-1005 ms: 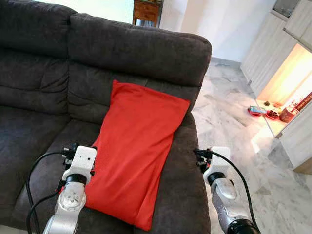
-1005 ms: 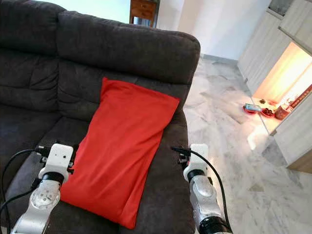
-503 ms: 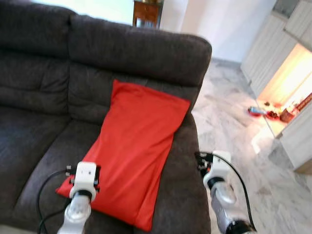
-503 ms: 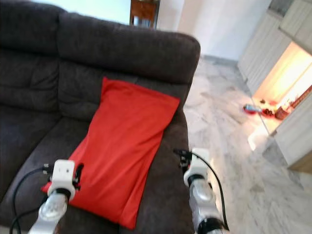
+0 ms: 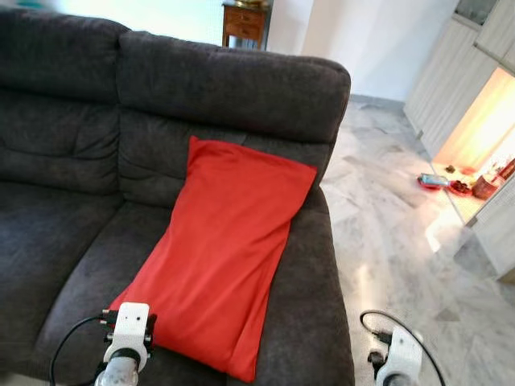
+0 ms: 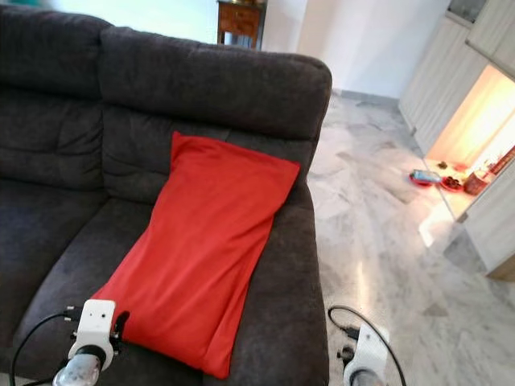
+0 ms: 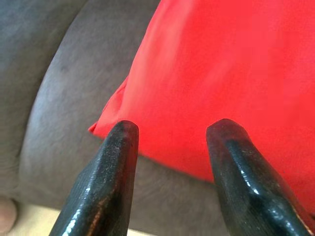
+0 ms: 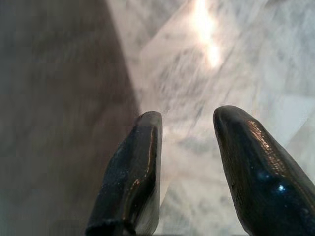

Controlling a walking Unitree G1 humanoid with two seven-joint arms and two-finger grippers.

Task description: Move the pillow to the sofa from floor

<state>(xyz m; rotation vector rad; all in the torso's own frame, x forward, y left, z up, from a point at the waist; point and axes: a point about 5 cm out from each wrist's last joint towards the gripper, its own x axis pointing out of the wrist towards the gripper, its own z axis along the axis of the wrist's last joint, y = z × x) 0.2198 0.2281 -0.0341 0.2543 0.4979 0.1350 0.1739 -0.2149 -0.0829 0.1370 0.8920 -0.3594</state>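
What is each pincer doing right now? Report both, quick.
Left pincer: open, holding nothing, above the near corner of the red pillow.
Right pincer: open, empty, over the marble floor.

Pillow [image 5: 228, 261] on sofa [image 5: 72, 217], leaning against its backrest at its right end. Floor [image 5: 394, 233] right of sofa. Cabinet [image 5: 241, 20] behind it. Bowls [image 5: 451, 183] on floor, far right.

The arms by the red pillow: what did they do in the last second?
Both arms have drawn back and down from the sofa. The left end effector and the right end effector are open and empty. The red pillow stayed lying on the seat.
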